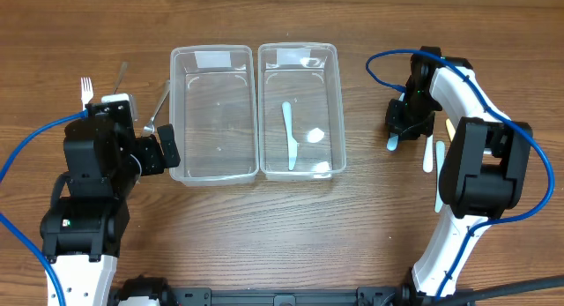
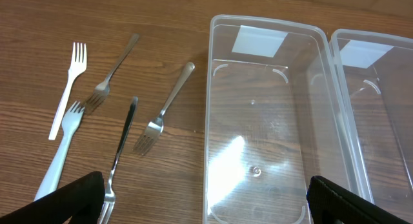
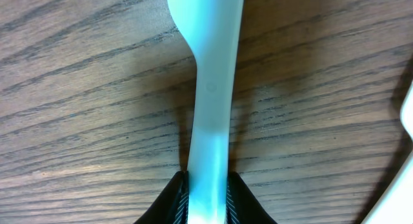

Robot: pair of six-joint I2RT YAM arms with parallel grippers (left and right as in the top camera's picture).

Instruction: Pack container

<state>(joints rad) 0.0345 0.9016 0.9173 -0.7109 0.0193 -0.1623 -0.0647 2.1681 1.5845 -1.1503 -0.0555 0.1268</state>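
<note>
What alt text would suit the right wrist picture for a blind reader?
A black claw pinches the handle of a pale plastic utensil over a wooden table. The utensil's head is cut off at the top edge.

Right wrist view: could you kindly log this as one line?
right jaws: shut on light blue plastic utensil | left jaws: open | forks: unpacked

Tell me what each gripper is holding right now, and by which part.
Right gripper is shut on a light blue plastic utensil, gripping its narrow stem; the wider end sticks out beyond the fingers. Left gripper is open and holds nothing.
</note>
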